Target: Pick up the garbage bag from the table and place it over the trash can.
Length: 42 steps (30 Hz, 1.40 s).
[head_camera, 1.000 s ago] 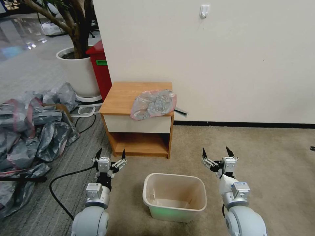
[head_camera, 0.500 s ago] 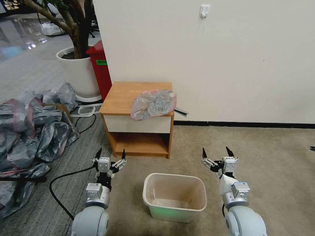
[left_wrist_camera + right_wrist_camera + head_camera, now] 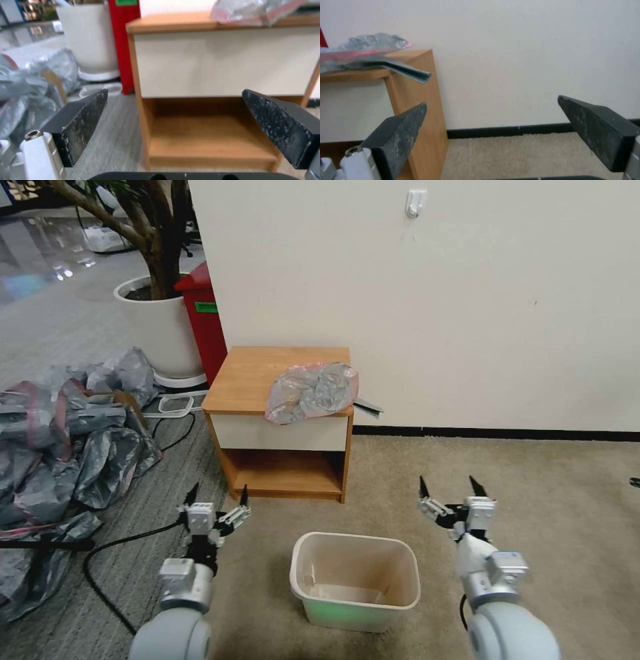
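Observation:
The garbage bag (image 3: 312, 391), crumpled grey plastic with a pink rim, lies on the right part of the table (image 3: 253, 373) and hangs a little over its front edge. The bag (image 3: 253, 10) also shows above the cream drawer front in the left wrist view, and the bag (image 3: 370, 47) lies on the table corner in the right wrist view. The cream-beige trash can (image 3: 355, 579) stands open on the carpet in front of the table. My left gripper (image 3: 219, 493) is open, low, left of the can. My right gripper (image 3: 451, 487) is open, right of the can.
A heap of grey-and-pink plastic bags (image 3: 60, 433) covers the floor at the left, with a black cable (image 3: 113, 553) running near my left arm. A tall red bin (image 3: 203, 323) and a white plant pot (image 3: 157, 327) stand behind the table. A white wall (image 3: 433, 300) is behind.
Both arms have shifted slightly outward and higher: the left gripper moved left, the right gripper moved right. The bag, table and can have not moved.

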### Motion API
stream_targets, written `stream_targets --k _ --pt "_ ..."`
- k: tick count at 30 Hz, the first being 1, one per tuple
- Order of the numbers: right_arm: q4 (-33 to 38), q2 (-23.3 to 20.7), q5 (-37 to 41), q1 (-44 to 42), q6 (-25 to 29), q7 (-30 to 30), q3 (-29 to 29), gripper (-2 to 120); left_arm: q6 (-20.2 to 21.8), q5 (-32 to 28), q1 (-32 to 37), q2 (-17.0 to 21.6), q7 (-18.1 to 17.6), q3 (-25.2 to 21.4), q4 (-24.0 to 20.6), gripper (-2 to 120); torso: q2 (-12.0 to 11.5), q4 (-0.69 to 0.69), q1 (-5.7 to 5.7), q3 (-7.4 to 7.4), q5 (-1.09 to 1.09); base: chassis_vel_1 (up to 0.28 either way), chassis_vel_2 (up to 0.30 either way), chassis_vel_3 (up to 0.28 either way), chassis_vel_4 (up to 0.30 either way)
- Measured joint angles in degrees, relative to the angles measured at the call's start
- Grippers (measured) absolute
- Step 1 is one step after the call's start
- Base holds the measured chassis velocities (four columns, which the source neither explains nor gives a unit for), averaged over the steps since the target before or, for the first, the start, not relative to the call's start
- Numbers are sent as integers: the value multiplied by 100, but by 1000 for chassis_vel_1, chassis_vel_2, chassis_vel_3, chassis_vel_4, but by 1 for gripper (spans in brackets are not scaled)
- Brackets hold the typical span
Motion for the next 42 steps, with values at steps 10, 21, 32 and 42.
stream_targets --k 10,21,32,42 --pt "1188 -194 993 -618 -680 238 47 100 408 -482 789 233 -106 -299 -1051 100 1 -2 0 1 -3 0 0 0 0" --pt "1025 -320 1515 -415 -819 286 -69 100 889 -1051 1715 506 -246 -644 -1882 100 0 -2 0 1 -1 0 0 0 0" --pt "272 -462 3929 730 -943 656 -263 100 832 -1103 1960 615 -255 -747 -1857 100 0 -1 0 1 0 0 0 0 0" --pt "-818 -222 6963 2240 -972 1805 -630 100 566 -1223 2162 610 -313 -814 -1835 100 -1 -1 1 1 -1 0 0 0 0"
